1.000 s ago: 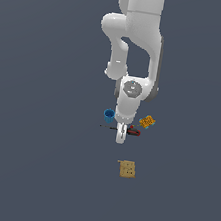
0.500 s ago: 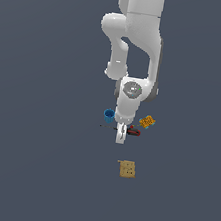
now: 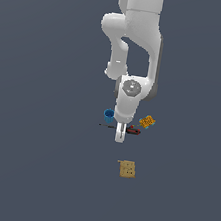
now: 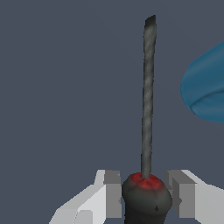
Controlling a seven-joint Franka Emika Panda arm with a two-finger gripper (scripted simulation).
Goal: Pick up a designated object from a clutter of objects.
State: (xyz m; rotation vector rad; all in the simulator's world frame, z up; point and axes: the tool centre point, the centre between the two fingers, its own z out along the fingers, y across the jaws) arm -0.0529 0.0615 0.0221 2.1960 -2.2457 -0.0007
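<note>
Red and black, the handle of the screwdriver sits right between my fingers in the wrist view, with its thin dark shaft running away from me past the blue cup. My gripper is closed: one finger is pressed on each side of the handle, and I see no real gap on either side, so I judge that I have it clamped.

From the exterior view, my gripper is down low among the clutter. The screwdriver is held in my gripper and starting to move with it, just beside the blue cup, its shaft tip poking out below the cup and its red end showing on the far side of my fingers from the cup. The orange patterned piece lies near the screwdriver's handle end, farther from the cup. The tan box with dots lies well apart from the cup, alone.

So the reach and the lining-up look done: I am over the right thing and lowered around it. What is left, as I judge it, is to carry on with the lift clear of the floor. The cup is close to the shaft, so I should rise straight to avoid nudging it.
</note>
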